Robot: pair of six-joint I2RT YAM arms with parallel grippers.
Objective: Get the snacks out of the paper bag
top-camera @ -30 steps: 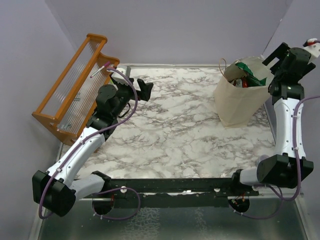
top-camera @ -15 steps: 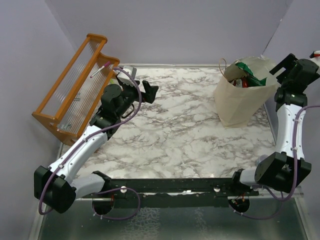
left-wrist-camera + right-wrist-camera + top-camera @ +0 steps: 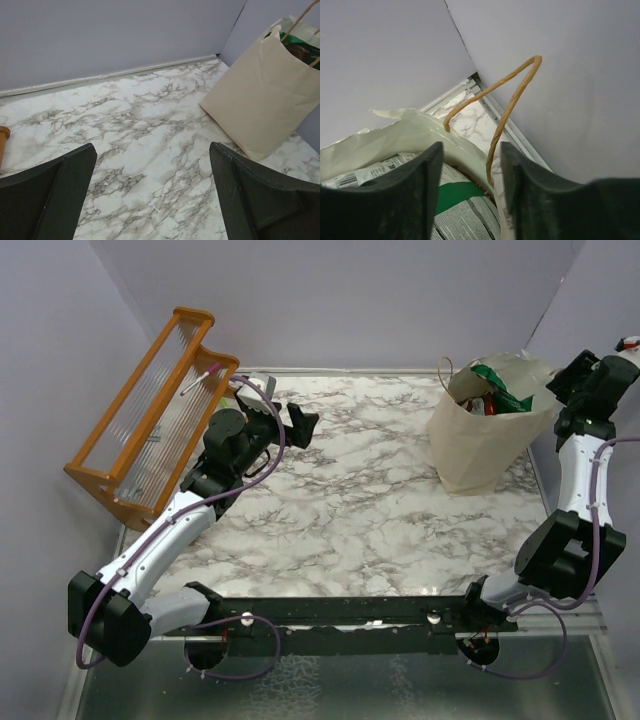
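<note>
A marble bench (image 3: 350, 510) lies beneath our left jaws, spread wide and empty. The beige paper bag (image 3: 480, 445) stands well ahead of them, to their right. Our right jaws, parted and empty, hover above its mouth; a green snack packet (image 3: 457, 192) and cord handle (image 3: 510, 107) show between them.

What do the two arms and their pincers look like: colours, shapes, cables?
The left arm and right arm have white links with bulky black joints. A thin purple cable loops along each. The left pincer and right pincer each have two broad, dark fingers.
</note>
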